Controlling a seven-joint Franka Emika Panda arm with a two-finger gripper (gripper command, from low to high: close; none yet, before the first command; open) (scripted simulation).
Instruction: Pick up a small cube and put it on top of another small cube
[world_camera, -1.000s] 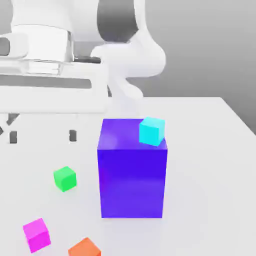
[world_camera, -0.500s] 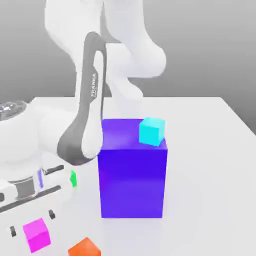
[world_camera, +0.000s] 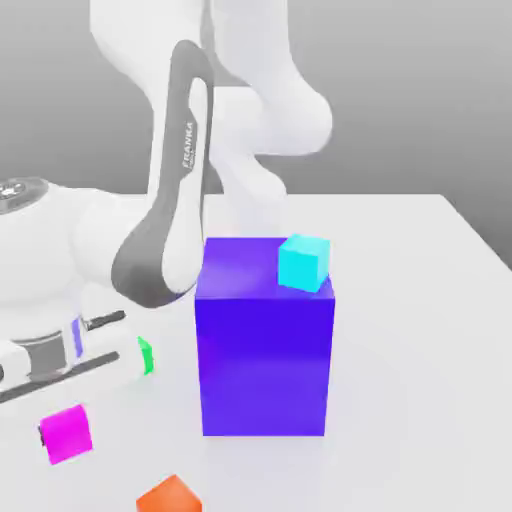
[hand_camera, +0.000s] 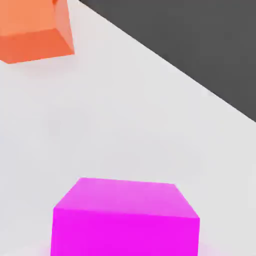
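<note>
Magenta cube (hand_camera: 125, 217) is held in my gripper above the table. It looks rigid, light, smooth; I pinch opposite flat sides.

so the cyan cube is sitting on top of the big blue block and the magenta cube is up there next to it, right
Not quite. The cyan cube does sit on top of the big blue block, but the magenta cube is held in my gripper above the table, toward the exterior view's left, with the orange cube nearby. The exterior view shows this.
</note>
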